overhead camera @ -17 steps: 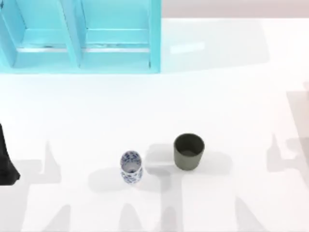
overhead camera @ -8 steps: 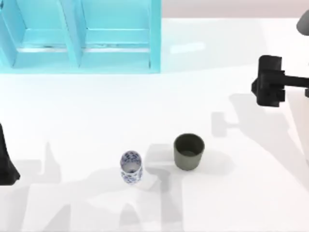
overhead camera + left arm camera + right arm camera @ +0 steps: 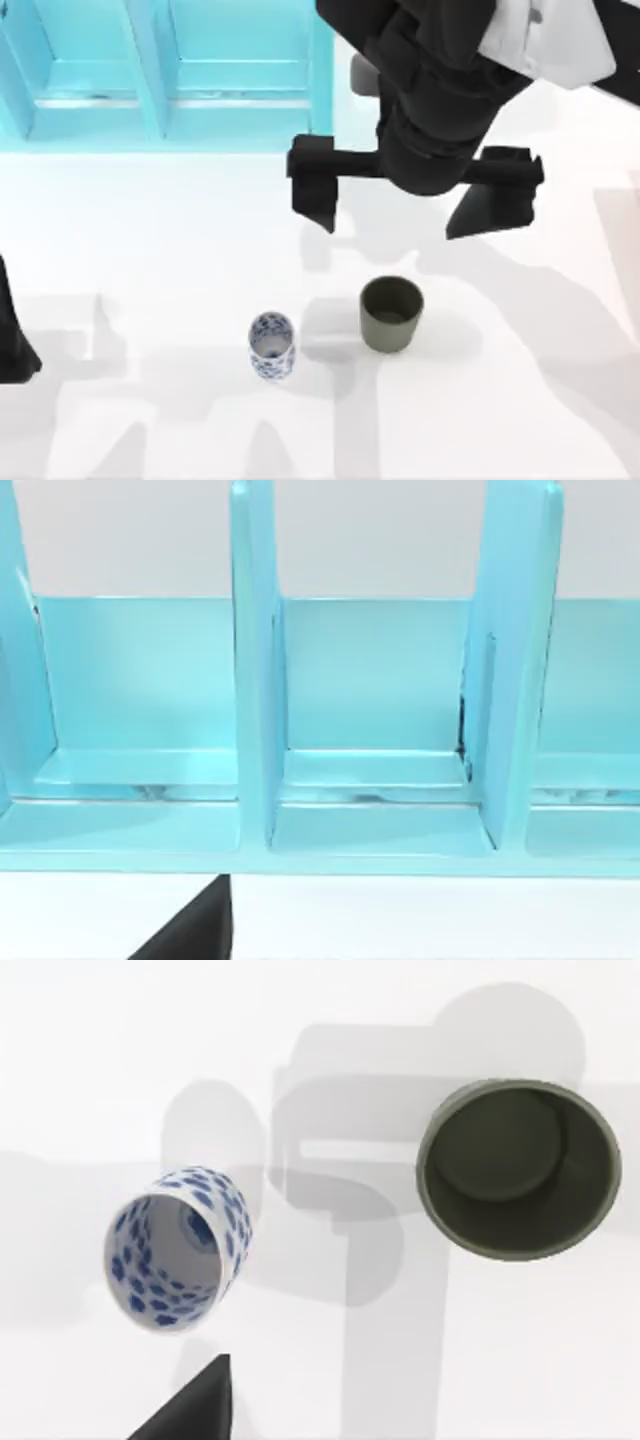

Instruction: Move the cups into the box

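Your right tool [image 3: 415,200] hangs high over the middle of the worktop [image 3: 520,400], its two dark fingers [image 3: 312,185] spread wide apart and holding nothing. It sits on the far side of both cups and well above them, touching neither.

The olive-grey cup [image 3: 390,313] stands upright on the worktop just nearer than the right tool, under the span between its fingers and closer to the right-hand one. In the right wrist view you look straight down into this cup [image 3: 517,1168]; it holds nothing.

The white cup with the blue pattern [image 3: 271,346] stands upright to the left of the olive-grey cup and slightly nearer, apart from it with bare worktop between them. From the right wrist view its inside [image 3: 176,1247] also holds nothing.

The turquoise box [image 3: 165,75] stands at the far left of the worktop, well apart from both cups. Upright dividers split it into compartments; in the left wrist view the compartments of the box [image 3: 375,780] hold nothing.

Your left arm [image 3: 12,330] is parked at the left edge of the worktop; you cannot tell the state of its tool.
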You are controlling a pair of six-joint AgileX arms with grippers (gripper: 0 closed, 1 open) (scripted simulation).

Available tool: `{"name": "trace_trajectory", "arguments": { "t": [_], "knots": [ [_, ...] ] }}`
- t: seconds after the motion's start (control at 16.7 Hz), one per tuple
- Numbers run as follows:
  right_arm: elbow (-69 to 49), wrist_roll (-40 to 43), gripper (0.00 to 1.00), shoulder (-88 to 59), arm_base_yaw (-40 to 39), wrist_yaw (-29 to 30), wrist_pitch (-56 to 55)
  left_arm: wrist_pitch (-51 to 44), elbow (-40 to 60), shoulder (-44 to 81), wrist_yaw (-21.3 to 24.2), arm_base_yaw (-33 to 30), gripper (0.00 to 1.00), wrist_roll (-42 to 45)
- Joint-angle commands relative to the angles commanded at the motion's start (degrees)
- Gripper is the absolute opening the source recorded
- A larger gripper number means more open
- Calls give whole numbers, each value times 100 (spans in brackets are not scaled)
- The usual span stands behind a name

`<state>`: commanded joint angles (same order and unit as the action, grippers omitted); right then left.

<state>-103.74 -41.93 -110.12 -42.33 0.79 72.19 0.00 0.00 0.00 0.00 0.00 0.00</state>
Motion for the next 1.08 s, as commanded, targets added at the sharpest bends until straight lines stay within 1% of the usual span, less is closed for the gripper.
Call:
{"name": "trace_trajectory", "arguments": {
  "t": [0.24,0.48,0.84,1.08],
  "knots": [
    [-1606,-622,100,-1463,-533,-33,929,0,0,0,0,0,100,0],
    [-2568,-983,100,-2257,-832,-55,1420,0,0,0,0,0,100,0],
    [-2711,-1036,100,-2369,-875,-57,1487,0,0,0,0,0,100,0],
    [-2468,-1018,100,-2356,-857,-58,1247,0,0,0,0,0,100,0]
  ]
}}
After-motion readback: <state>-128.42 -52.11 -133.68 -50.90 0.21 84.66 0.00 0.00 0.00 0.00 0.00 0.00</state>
